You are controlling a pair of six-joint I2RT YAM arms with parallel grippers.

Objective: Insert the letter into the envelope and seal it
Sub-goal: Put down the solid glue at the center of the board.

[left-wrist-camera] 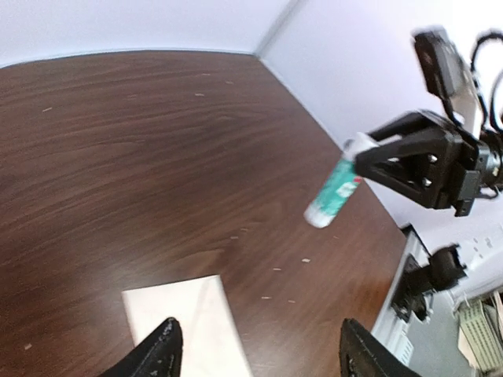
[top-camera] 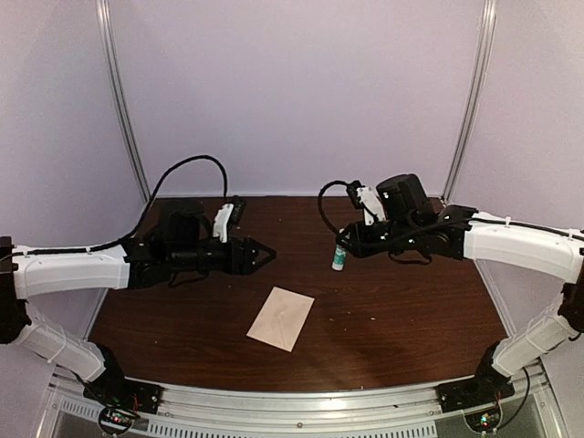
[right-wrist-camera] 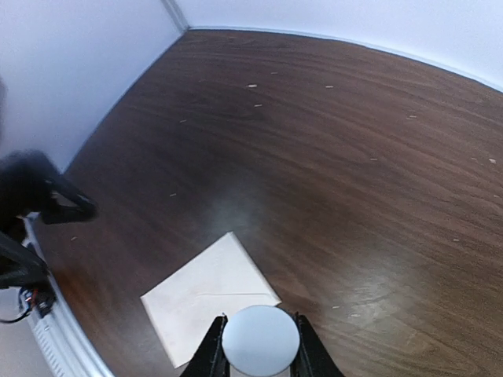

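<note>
From above, the envelope [top-camera: 281,318] is seen flat on the worktop [top-camera: 411,310]; the left pincer [top-camera: 266,255] is held near it. In the left wrist view, that pincer is spread wide, empty, and a glue stick [left-wrist-camera: 334,191] is gripped by the right pincer [left-wrist-camera: 361,153]. In the right wrist view, the glue stick is clamped above the envelope.

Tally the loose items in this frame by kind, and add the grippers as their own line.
envelope: 1, lying flat on the table
glue stick: 1, held in the right gripper
grippers: 2, the right one closed on the glue stick, the left gripper open and empty
Total: 4, of which 2 are loose items. No separate letter sheet shows.
</note>
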